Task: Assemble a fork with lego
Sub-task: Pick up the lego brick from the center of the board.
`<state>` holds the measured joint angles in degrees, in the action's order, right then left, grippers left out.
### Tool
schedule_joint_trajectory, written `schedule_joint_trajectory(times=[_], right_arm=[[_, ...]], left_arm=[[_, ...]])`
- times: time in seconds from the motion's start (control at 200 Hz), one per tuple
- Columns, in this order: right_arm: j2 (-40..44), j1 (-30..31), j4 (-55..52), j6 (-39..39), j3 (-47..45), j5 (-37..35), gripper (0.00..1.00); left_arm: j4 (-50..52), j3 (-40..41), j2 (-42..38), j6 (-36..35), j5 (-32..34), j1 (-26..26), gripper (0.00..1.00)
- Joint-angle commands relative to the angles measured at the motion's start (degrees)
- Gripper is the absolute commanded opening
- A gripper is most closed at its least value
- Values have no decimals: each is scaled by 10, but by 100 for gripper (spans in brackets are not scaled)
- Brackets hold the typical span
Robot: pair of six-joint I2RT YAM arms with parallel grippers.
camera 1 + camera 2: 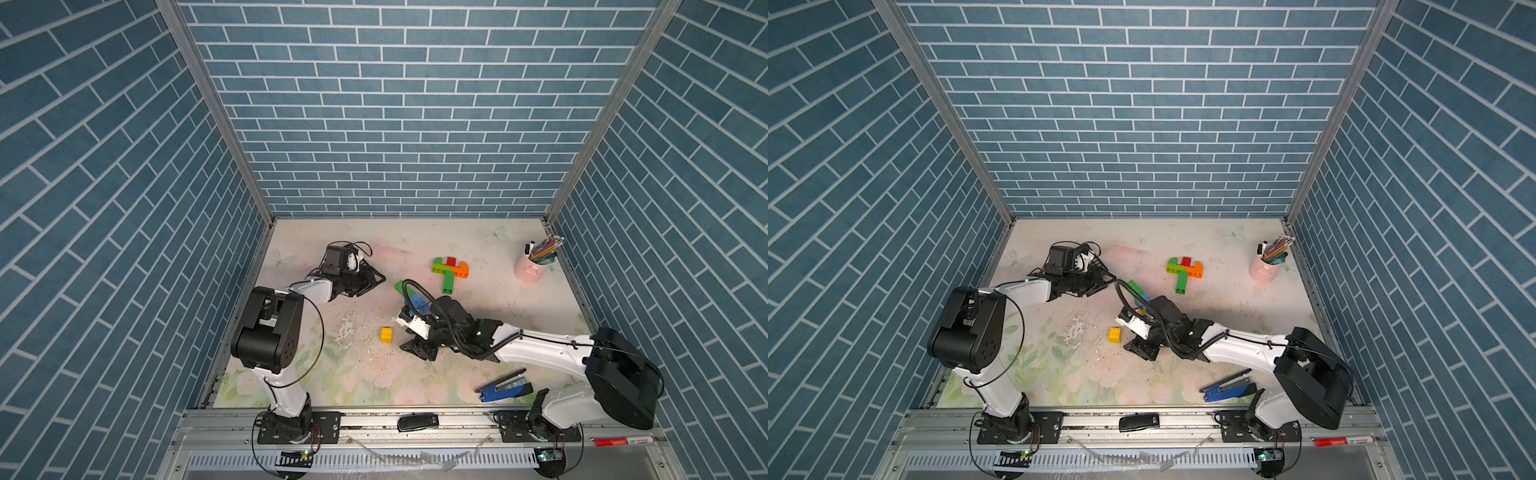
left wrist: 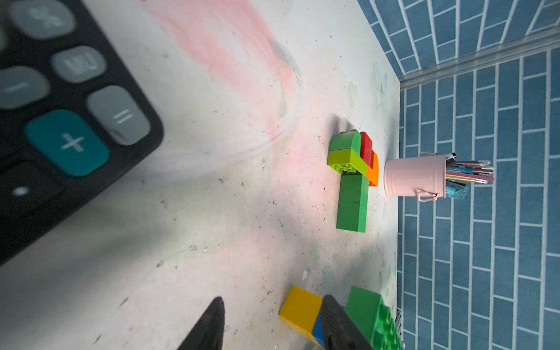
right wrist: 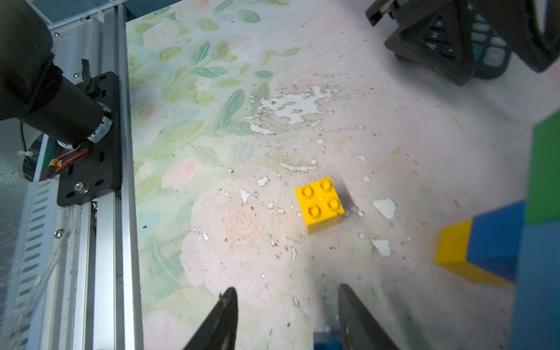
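**Here, both grippers stand with parted jaws and a yellow brick lies loose mid-table**

The right gripper [image 3: 287, 288] hangs low over the worn floral-print table [image 1: 415, 245]. Its jaws are apart with bare table between the tips. A scrap of blue shows deep by one finger, too cropped to identify.

Just beside the right gripper, not touching, a square yellow studded plastic brick [image 1: 387, 335] sits studs up. Behind the right wrist lies a cluster of green, blue and yellow bricks [image 1: 1139, 293].

The left gripper [image 2: 272, 300] is over a black calculator with grey keys [image 2: 60, 121], jaws apart and gripping nothing.

Farther back lies a flat joined piece of lime, green, red and orange plastic bricks [image 1: 450, 272], near a pink metal pen pot [image 1: 530, 268]. A blue stapler [image 1: 505, 388] lies near the front edge.
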<state>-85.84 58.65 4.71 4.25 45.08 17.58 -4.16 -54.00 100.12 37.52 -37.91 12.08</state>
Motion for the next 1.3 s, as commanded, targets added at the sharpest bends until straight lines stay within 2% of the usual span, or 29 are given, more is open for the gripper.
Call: schedule_joint_trajectory(times=[0.0, 0.185, 0.37, 0.775, 1.295], right_arm=[[-57, 8, -25, 50, 55, -5, 58], [-146, 8, -125, 89, 169, -10, 66], [-187, 7, -208, 113, 230, -22, 67], [-249, 7, -254, 120, 306, -59, 67], [-272, 7, -274, 124, 330, -22, 39]], left_arm=[[-6, 24, -32, 5, 19, -17, 52], [-6, 69, -87, 13, 44, -48, 52], [-8, 102, -118, 18, 46, -84, 50], [-24, 103, -108, 21, 33, -90, 50], [-21, 103, -111, 19, 34, -92, 50]])
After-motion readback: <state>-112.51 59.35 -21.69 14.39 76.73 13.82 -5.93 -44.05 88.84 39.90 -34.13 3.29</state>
